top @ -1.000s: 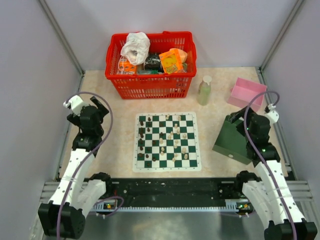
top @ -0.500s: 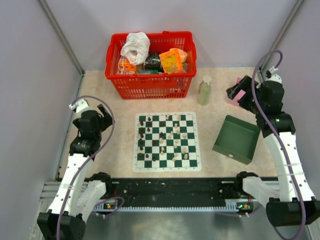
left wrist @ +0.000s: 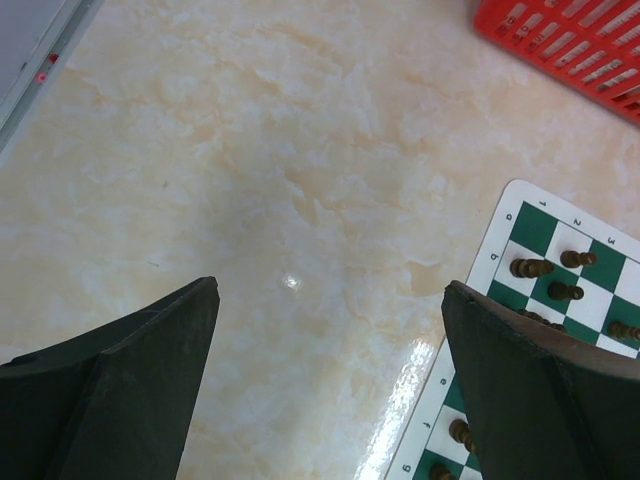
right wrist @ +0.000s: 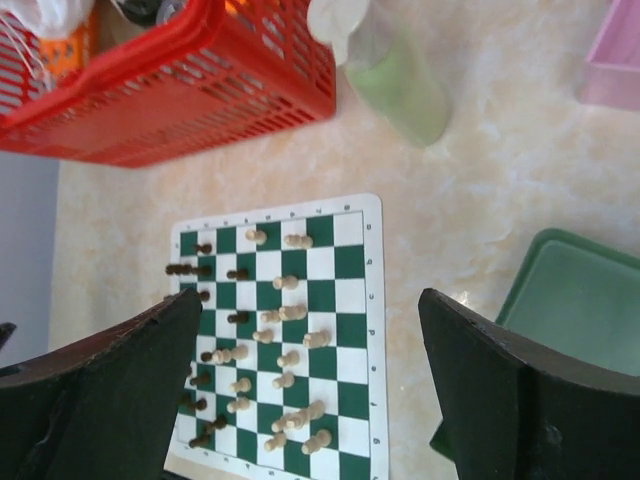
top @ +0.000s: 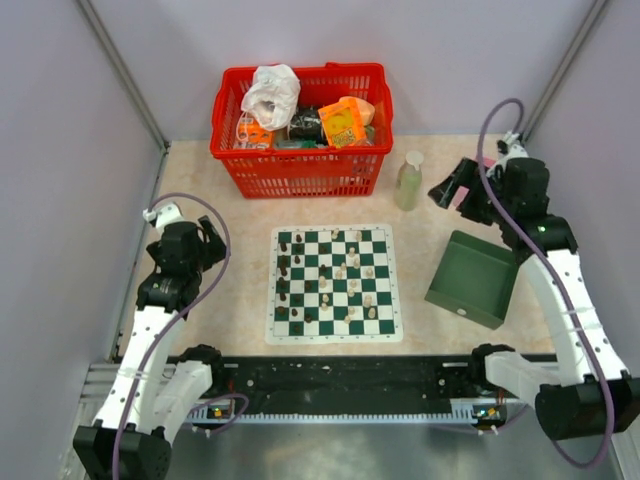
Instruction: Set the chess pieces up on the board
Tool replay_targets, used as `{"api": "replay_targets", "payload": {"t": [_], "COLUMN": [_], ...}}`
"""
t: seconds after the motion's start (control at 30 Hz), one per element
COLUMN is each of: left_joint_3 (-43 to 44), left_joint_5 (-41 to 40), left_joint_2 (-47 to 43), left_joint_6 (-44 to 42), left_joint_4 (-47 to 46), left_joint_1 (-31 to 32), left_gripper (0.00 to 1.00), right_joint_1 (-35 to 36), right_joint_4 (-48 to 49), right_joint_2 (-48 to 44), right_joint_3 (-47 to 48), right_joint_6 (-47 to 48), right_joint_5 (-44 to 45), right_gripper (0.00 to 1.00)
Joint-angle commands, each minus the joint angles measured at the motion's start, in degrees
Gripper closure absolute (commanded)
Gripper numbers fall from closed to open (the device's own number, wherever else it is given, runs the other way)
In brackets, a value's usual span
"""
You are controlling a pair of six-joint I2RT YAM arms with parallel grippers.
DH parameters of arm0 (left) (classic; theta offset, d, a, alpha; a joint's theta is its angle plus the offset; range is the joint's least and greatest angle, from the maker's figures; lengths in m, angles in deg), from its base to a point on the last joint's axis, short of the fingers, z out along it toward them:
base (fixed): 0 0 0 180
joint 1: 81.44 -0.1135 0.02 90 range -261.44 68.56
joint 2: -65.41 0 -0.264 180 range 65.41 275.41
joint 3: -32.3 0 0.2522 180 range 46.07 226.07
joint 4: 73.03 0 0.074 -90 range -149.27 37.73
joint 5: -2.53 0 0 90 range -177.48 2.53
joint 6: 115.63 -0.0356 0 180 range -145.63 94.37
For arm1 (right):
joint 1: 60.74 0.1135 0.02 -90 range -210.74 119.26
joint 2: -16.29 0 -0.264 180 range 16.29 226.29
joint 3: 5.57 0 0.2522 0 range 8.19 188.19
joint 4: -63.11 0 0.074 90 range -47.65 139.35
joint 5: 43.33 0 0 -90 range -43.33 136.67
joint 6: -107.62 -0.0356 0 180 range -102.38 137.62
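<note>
The board [top: 335, 338] lies flat at the table's centre. Dark brown chess pieces [top: 284, 270] crowd its left columns, and cream chess pieces [top: 357, 270] are scattered over the middle and right, standing upright. My left gripper [top: 208, 234] hovers left of the board, open and empty. In the left wrist view its gripper [left wrist: 330, 288] is over bare table, with the board's corner [left wrist: 500, 222] and dark pieces [left wrist: 530, 268] at right. My right gripper [top: 448, 186] is raised at the far right, open. Below the right gripper [right wrist: 310, 297] I see the board [right wrist: 375, 330], cream pieces [right wrist: 285, 283] and dark pieces [right wrist: 185, 269].
A red basket [top: 300, 165] full of packets stands behind the board. A pale green bottle [top: 408, 182] stands to its right, next to a pink container [top: 490, 190]. An open dark green box [top: 475, 280] lies right of the board. Grey walls close in both sides.
My right arm has lifted away from the green box and swung toward the far side near the bottle. The box is now uncovered. The left arm has shifted slightly.
</note>
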Motion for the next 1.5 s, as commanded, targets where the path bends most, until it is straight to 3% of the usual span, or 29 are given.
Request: {"api": "replay_targets", "payload": {"t": [0.0,0.3,0.6,0.83,1.47], "left_joint_3": [1.90,1.29,5.77,3.67,2.26], "left_joint_5": [0.30,-1.37,-1.81,-2.78,-0.84], "left_joint_2": [0.31,1.01,3.92,0.58,-0.92], "left_joint_6": [-2.00,-1.83,-5.60,-8.41,-5.43], "left_joint_4": [0.69,0.95,7.45,7.10,5.70], "left_joint_1": [-0.03,-0.03,0.06,0.06,-0.03], "left_gripper": [0.01,0.01,0.01,0.01,0.02], "right_joint_1": [8.45,25.51,27.89,31.23,40.81], "right_joint_4": [-3.32,-6.14,-0.18,1.51,-0.60], "right_joint_2": [5.05,13.84,23.43,30.55,25.81], "right_joint_3": [3.96,3.00,2.38,5.63,-4.91], "right_joint_6": [4.84,4.41,3.35,3.26,-4.47], "right_joint_5": [3.49,16.15,18.27,18.97,20.38], "right_gripper": [0.11,0.24,0.32,0.40,0.41]}}
